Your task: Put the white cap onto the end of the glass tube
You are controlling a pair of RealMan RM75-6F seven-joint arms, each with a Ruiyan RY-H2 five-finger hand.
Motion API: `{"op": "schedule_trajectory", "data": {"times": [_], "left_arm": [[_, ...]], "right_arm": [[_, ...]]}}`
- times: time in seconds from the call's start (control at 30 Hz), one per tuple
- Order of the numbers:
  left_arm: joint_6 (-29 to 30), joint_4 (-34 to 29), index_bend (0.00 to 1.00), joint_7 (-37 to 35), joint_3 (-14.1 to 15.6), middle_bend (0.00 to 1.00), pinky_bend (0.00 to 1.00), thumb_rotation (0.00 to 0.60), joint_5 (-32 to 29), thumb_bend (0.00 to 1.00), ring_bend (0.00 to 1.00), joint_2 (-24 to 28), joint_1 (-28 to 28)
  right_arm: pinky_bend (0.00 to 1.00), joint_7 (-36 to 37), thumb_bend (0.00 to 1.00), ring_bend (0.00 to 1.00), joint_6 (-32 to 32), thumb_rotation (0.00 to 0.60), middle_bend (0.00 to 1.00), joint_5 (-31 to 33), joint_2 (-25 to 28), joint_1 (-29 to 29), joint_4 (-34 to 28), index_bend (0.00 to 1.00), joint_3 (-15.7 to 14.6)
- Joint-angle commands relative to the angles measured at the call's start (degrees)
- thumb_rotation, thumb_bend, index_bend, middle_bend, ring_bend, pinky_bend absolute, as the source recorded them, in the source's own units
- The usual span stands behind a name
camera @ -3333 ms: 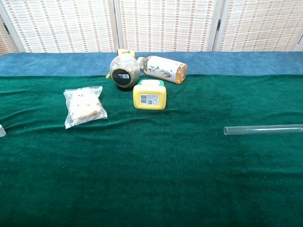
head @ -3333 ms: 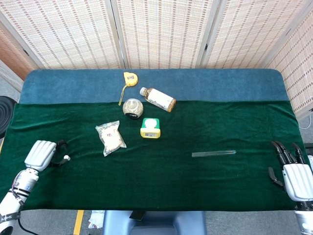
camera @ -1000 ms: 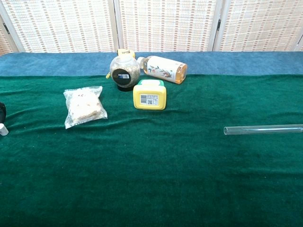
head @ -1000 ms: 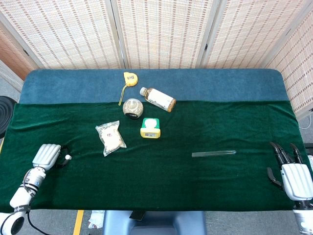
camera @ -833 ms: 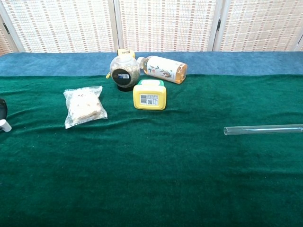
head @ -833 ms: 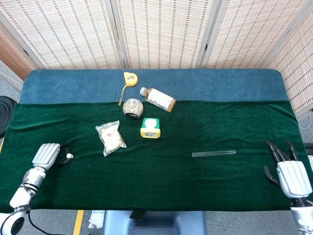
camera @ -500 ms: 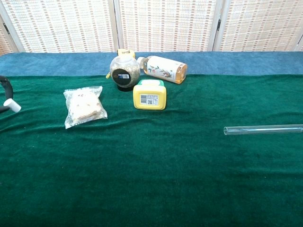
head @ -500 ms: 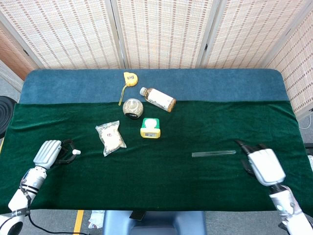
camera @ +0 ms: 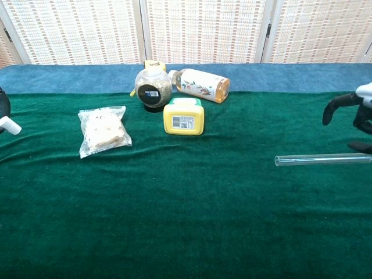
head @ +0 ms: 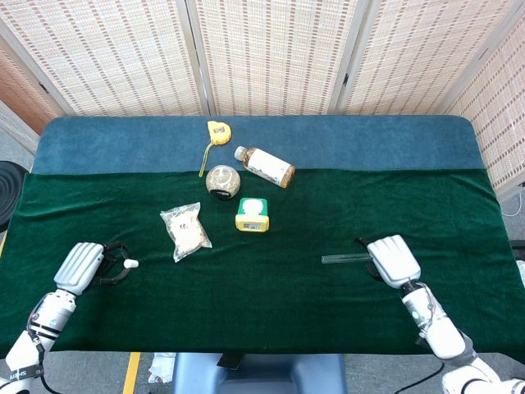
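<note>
The clear glass tube (head: 344,258) lies flat on the green cloth, right of centre, and shows in the chest view as the tube (camera: 317,158) too. My right hand (head: 392,259) hovers over its right end, covering that end in the head view. In the chest view the right hand (camera: 356,110) has its dark fingers spread and curved above the tube, holding nothing. At the far left my left hand (head: 82,264) pinches the small white cap (head: 130,263) at its fingertips, off the cloth. The chest view catches the cap (camera: 10,126) at its left edge.
A bag of pale contents (head: 185,231), a yellow box (head: 253,214), a round jar (head: 222,181), a lying bottle (head: 264,166) and a yellow tape measure (head: 216,131) cluster at the back centre. The green cloth (head: 271,304) spans the table between my hands.
My right hand swept left from the table's right edge to over the tube's right end. My left hand picked the cap off the cloth and carried it slightly right.
</note>
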Motion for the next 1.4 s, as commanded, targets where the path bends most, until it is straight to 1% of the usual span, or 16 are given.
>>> {"op": "schedule_trajectory", "data": {"times": [0.03,0.27,0.57,1.4], "left_arm": [[-0.3,0.1,0.63,-0.1,0.2,1.0,0.9,0.6,-0.2,0.48,0.94,-0.1,-0.1],[-1.3,0.6,0.63,-0.1,0.5,1.0,0.9,0.6,-0.5,0.48,0.94,-0.6,-0.3],[-2.0,0.7,0.62,0.3,0.9,1.0,0.9,0.6,-1.0,0.48,0.94,-0.6,-0.3],[-3.3,1.3,0.62,0.1,1.3,1.0,0.9,0.6,-2.0,0.48,0.94,-0.8,-0.4]], "right_arm": [[0.98,-1.4,0.39,1.0,-2.0,0.6,0.94,3.2,-2.2,1.7,2.5,0.34,0.4],[0.98,-2.6,0.38,1.0,-5.0,0.6,0.95,7.8,-4.7,4.1,5.7,0.37,0.3],[0.98,-3.5,0.37,1.0,-6.6,0.6,0.95,11.1,-7.7,6.3,8.4,0.41,-0.4],[0.98,-5.0,0.37,1.0,-6.4,0.6,0.95,15.7,-9.0,8.7,11.9,0.47,-2.1]]}}
